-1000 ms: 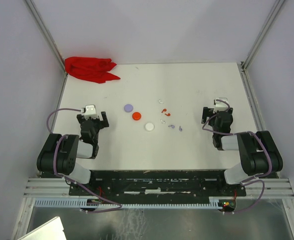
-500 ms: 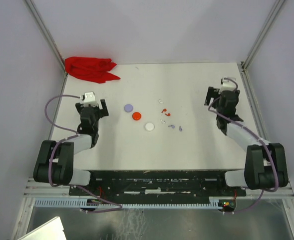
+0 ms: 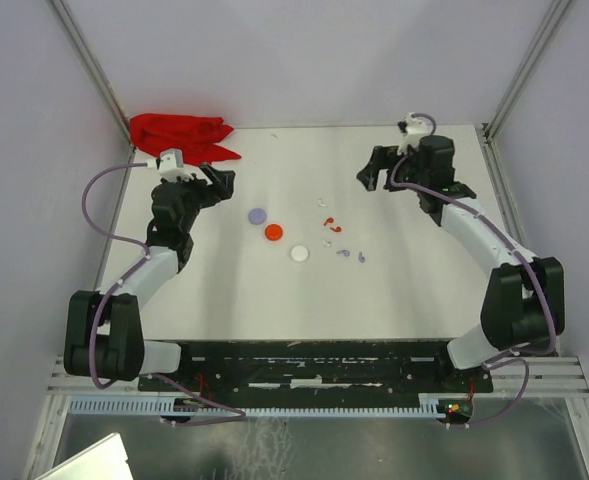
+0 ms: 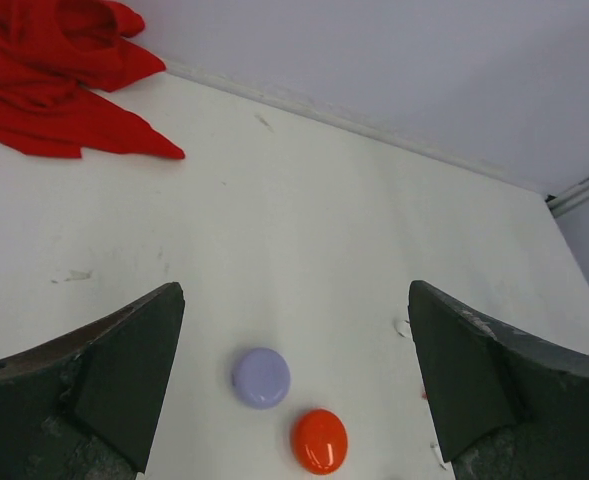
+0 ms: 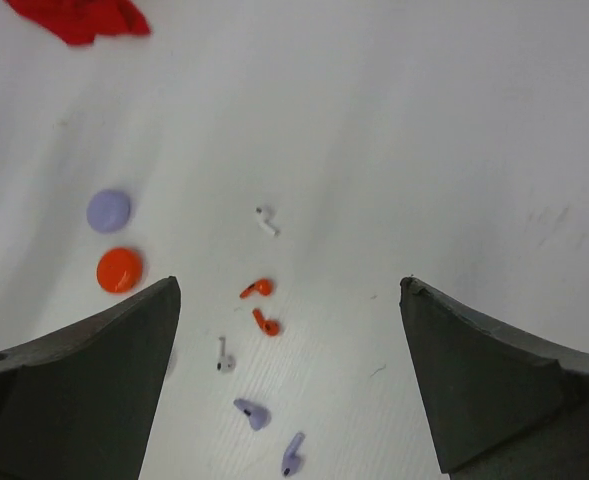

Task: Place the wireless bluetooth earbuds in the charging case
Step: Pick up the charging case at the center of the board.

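Several tiny stemmed earbuds lie loose mid-table: a whitish pair (image 5: 267,221) (image 5: 223,358), a red pair (image 5: 257,289) (image 5: 266,323) and a purple pair (image 5: 253,412) (image 5: 292,455). Left of them lie three round closed charging cases: purple (image 3: 257,214), red (image 3: 273,232) and white (image 3: 300,253). My left gripper (image 3: 219,178) hovers open and empty, left of and beyond the purple case (image 4: 262,377) and red case (image 4: 319,440). My right gripper (image 3: 374,168) hangs open and empty, right of and beyond the earbuds.
A crumpled red cloth (image 3: 179,138) lies at the far left corner of the white table (image 3: 394,290). Grey walls with metal frame posts close in the table on the left, right and far sides.
Both arms have stretched forward from near their bases toward the far half of the table, tilting inward over the middle. Both grippers stayed open. Nothing on the table moved.
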You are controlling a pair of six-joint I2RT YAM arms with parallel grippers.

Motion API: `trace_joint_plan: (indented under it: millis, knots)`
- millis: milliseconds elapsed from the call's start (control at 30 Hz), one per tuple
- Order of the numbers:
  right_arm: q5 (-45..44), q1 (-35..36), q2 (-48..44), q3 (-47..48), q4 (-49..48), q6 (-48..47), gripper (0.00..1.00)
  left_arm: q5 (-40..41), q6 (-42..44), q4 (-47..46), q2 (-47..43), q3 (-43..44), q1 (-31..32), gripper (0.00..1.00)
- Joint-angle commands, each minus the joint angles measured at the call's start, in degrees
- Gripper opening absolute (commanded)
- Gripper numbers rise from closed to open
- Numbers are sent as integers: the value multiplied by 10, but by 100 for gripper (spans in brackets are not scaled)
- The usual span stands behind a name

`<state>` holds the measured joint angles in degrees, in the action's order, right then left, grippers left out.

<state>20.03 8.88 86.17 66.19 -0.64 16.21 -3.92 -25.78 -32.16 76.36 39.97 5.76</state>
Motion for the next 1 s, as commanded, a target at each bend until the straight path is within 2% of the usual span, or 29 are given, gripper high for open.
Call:
trace_joint_plan:
  millis: [0, 100, 167, 433, 667, 967]
  knots:
    - [-104, 120, 22, 49, 116, -93, 99, -89, -77, -51, -1, -2, 1, 99]
    - [-163, 188, 67, 98, 166, -118, 99, -85, -65, -50, -16, -9, 1, 99]
    - [-187, 218, 85, 98, 147, -120, 99, -69, -59, -51, -32, -20, 1, 99]
    - [-190, 294, 222, 182, 159, -194, 99, -58, -43, 27, -50, 3, -1, 99]
    - [-167, 328, 307, 251, 160, -218, 94, -34, -45, 89, -60, 5, -3, 96]
    - [-129, 344, 377, 307, 168, -234, 87, -21, -50, 117, -73, 3, -10, 93]
